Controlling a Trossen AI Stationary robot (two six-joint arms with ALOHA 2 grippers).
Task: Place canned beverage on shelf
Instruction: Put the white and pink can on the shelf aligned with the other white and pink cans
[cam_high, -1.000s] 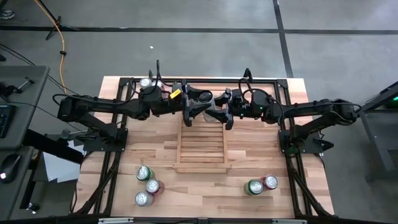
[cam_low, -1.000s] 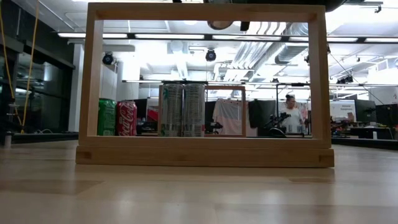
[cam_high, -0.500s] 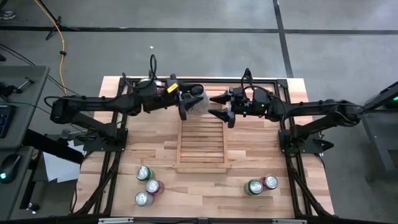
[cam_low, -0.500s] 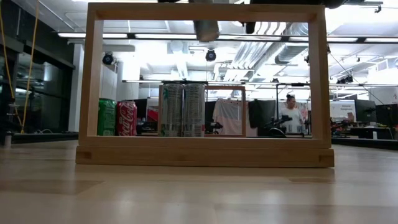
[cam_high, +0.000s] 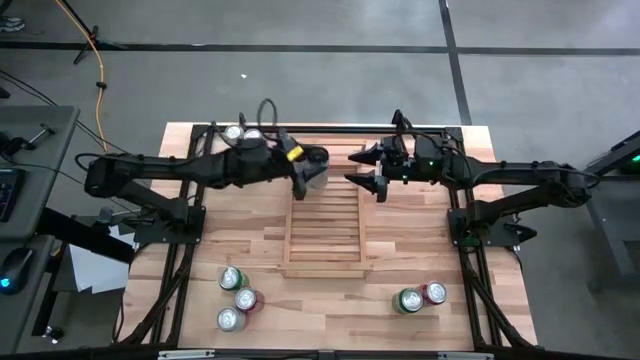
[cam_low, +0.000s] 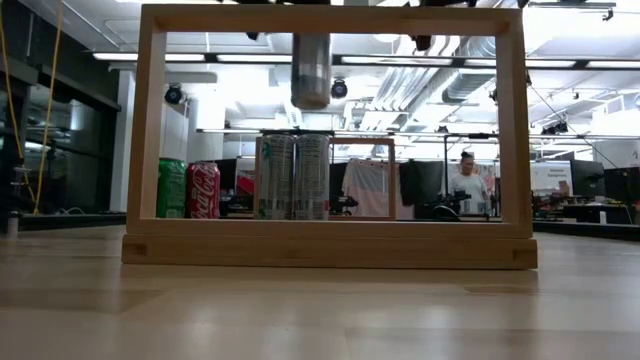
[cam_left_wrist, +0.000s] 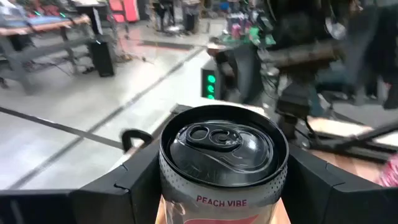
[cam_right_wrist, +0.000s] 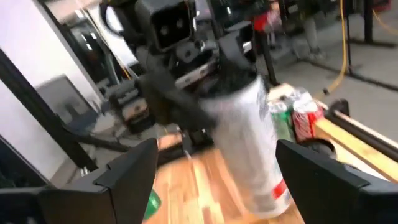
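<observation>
My left gripper (cam_high: 313, 172) is shut on a silver can (cam_high: 315, 175) over the far end of the light-wood slatted shelf (cam_high: 322, 235). The low view shows the can (cam_low: 311, 70) hanging upright behind the shelf's end frame (cam_low: 147, 130), well above the slats. The left wrist view shows its dark top (cam_left_wrist: 222, 140) and a "PEACH VIBE" label. My right gripper (cam_high: 358, 168) is open and empty just right of the can, its fingers pointing at it. The right wrist view shows the can (cam_right_wrist: 258, 146) ahead of its spread fingers. My left gripper pinches the can's side wall just under the top rim (cam_left_wrist: 164, 182) between its two fingers (cam_left_wrist: 134, 183), one on each side. The fingers come roughly level from the table's left. The can stands upright, its lower part (cam_low: 311, 90) hanging clear of the shelf.
Three cans (cam_high: 240, 299) stand near the front left and two (cam_high: 420, 296) near the front right. Two more (cam_high: 241, 133) stand at the far left edge. The low view shows two silver cans (cam_low: 292, 177) plus a green and a red one (cam_low: 190, 189) beyond the shelf.
My right gripper has drawn back from the can toward the table's right edge and stays open. The can, in my left gripper, has come down, shifted a little toward the left and now hangs upright over the shelf's far end.
</observation>
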